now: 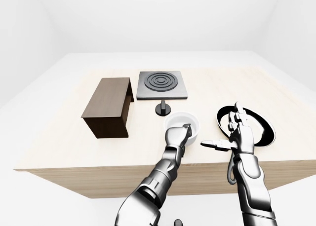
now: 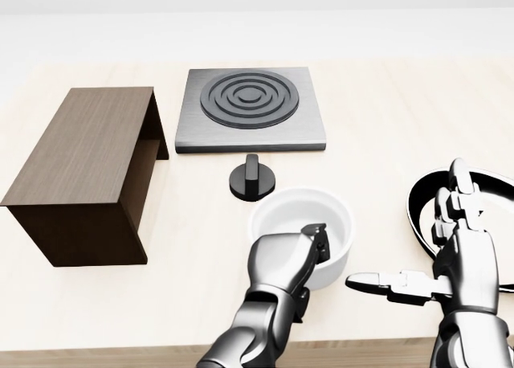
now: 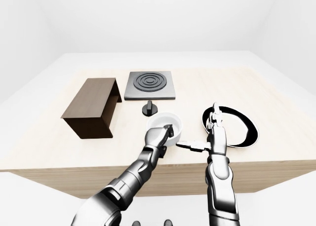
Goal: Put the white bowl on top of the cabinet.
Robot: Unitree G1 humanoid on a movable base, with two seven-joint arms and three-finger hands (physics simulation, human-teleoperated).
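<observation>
Gripping one white bowl (image 2: 301,223) — left hand (image 2: 283,265); one cabinet (image 2: 84,171).

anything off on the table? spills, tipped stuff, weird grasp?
Nothing stands out. The white bowl sits upright and empty, with the left hand curled over its near rim. The cabinet, stove plate, knob and pan sit flat. The right hand is open.

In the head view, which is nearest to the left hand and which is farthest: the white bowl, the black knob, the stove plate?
1. white bowl: the left hand grips its lower rim.
2. black knob: above the bowl.
3. stove plate: farther up, near the top.
</observation>
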